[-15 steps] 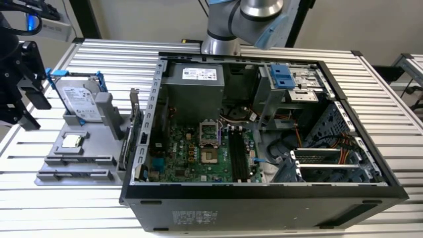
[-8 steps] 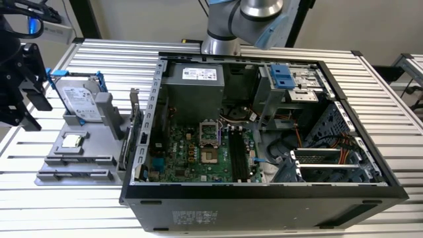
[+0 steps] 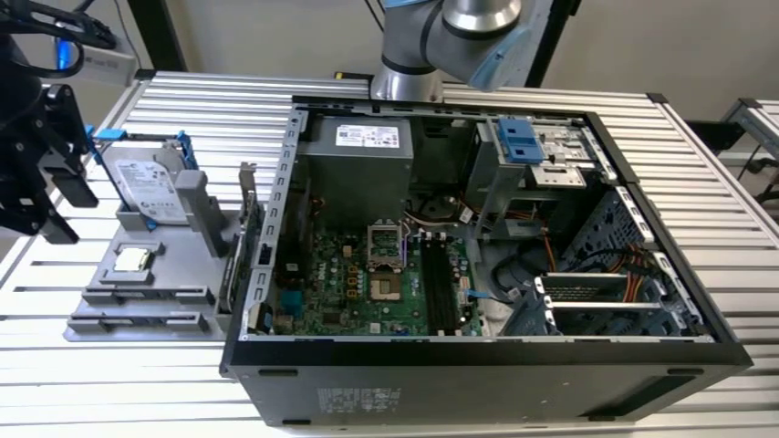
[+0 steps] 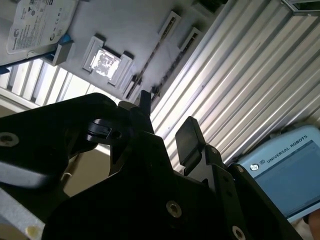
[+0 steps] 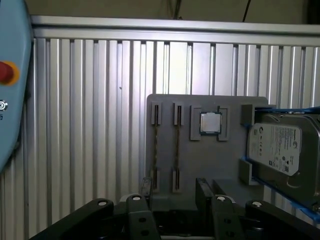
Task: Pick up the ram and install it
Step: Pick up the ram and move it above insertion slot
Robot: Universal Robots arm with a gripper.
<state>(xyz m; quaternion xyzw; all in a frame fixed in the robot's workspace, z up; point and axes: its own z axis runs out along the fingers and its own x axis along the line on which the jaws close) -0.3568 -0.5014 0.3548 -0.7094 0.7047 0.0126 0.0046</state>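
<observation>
Two thin ram sticks stand on edge in the holders of the grey tray [image 5: 230, 172]; one ram stick [image 5: 177, 147] is in line with the gap between my fingers, the other [image 5: 156, 147] lies beside it. In the second wrist view the ram [image 4: 152, 57] is a thin line across the tray. My gripper [image 5: 174, 192] hovers above the tray, open, with nothing between its fingers. It also shows in the second wrist view [image 4: 167, 122] and at the exterior view's left [image 3: 64, 205]. The black motherboard slots [image 3: 439, 283] lie inside the open computer case [image 3: 487, 351].
On the tray sit a small square silver processor chip [image 5: 210, 122] and a silver hard drive [image 5: 282, 150] in a blue frame. A light blue teach pendant [image 4: 282, 170] lies on the ribbed aluminium table [image 3: 731, 182]. The arm's base [image 3: 408, 82] stands behind the case.
</observation>
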